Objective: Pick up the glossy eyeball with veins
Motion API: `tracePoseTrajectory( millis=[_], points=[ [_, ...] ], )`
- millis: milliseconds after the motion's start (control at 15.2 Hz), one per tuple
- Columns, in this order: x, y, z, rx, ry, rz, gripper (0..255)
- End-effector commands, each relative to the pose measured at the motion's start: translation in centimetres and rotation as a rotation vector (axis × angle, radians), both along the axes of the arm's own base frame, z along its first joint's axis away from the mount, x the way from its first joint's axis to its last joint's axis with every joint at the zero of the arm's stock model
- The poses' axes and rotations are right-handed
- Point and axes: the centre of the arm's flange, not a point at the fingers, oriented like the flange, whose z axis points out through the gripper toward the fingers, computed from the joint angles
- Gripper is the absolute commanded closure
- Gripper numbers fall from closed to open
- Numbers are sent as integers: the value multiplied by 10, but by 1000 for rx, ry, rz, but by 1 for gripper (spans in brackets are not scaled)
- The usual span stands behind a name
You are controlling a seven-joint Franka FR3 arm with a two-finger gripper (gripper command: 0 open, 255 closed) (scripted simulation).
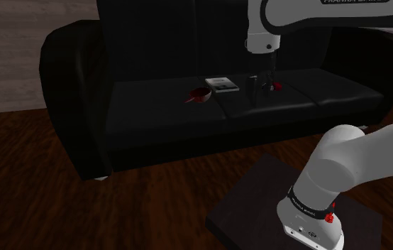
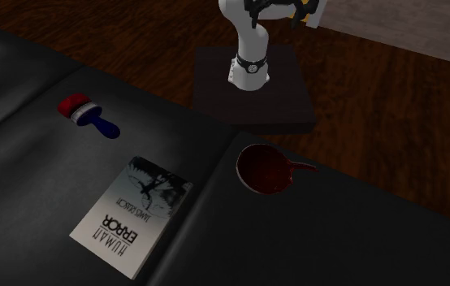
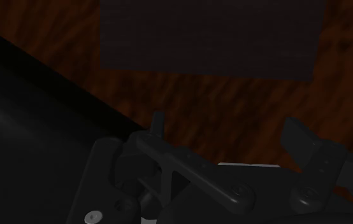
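Note:
The eyeball (image 2: 267, 169) lies on the black sofa's seat. It is a glossy, dark red round thing with a short stalk, and in the shoulder view the eyeball (image 1: 201, 94) sits just left of a book. My gripper (image 1: 264, 85) hangs over the seat to the right of that book, well apart from the eyeball. In the wrist view my gripper (image 3: 227, 130) is open, its fingertips (image 3: 158, 121) far apart with nothing between them. Beyond them lie wooden floor and the sofa's front edge.
A book (image 2: 134, 215) titled Human Error lies on the seat beside the eyeball. A red, white and blue brush (image 2: 85, 114) lies further along; in the shoulder view the brush (image 1: 278, 86) is close beside my gripper. The dark stand (image 2: 252, 97) is on the wooden floor before the sofa (image 1: 81, 71).

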Motion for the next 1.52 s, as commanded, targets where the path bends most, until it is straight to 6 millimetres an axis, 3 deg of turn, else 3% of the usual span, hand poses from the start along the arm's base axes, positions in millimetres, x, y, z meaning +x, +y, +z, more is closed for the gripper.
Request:
tracePoseTrajectory(
  millis=[0, 1452],
  points=[
    [0, 0, 0, 0, 0, 0, 0],
    [301, 36, -55, -52, 111, 45, 0]
  ],
)
